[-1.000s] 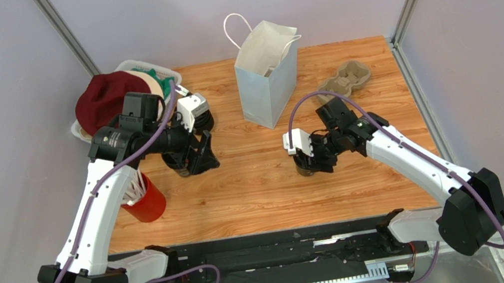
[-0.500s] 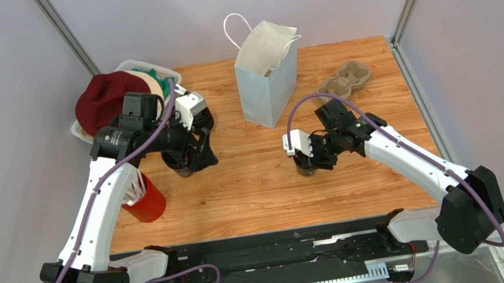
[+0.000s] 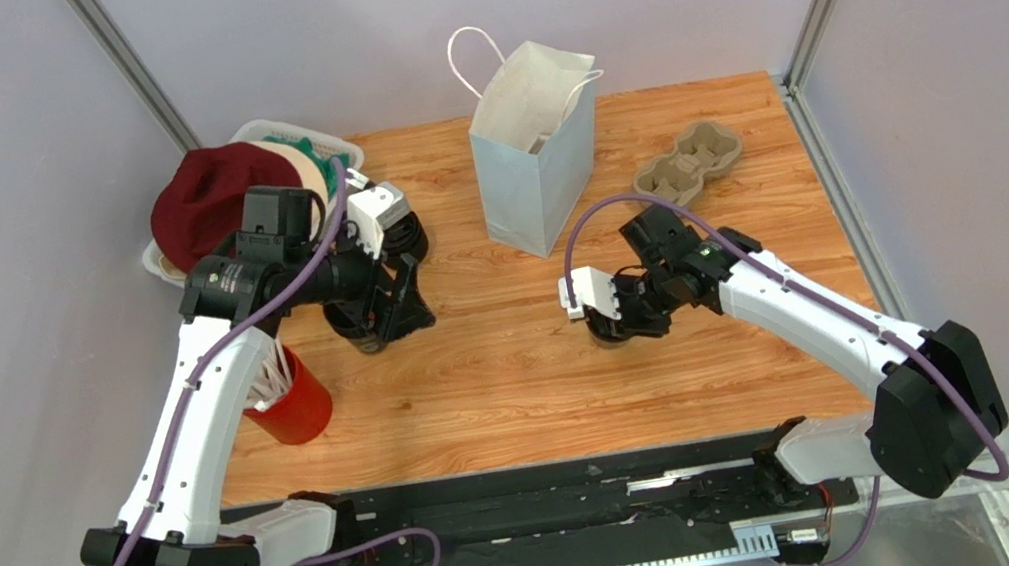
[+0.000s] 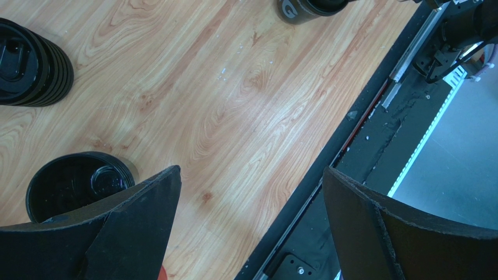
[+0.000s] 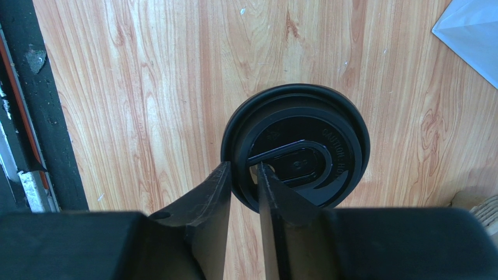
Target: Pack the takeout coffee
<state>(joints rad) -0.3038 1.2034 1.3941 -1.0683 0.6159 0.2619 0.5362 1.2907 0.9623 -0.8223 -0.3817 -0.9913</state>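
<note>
Right gripper set directly over the takeout coffee, which stands upright on the wooden worktop right of centre, its long axis vertical and its black lid on. In the right wrist view the two fingers straddle the near edge of the lid: one outside the rim, one on the lid's top beside the sip hole. They stand nearly together but are not clamped on the rim of the takeout coffee. The pale-blue paper bag stands upright with its mouth open upward, farther from the arm bases than the cup and slightly to its left, the two well apart; a corner of the paper bag shows at the edge of the wrist view. The right arm is clearly the nearer to both. Judged from this layout, the coming move calls for a lift, then a carry up and over the bag's rim. A pinch on the lid edge alone could pull the lid off. Left gripper hangs with its fingers wide apart, holding nothing, above an open black cup and a stack of black lids.
</note>
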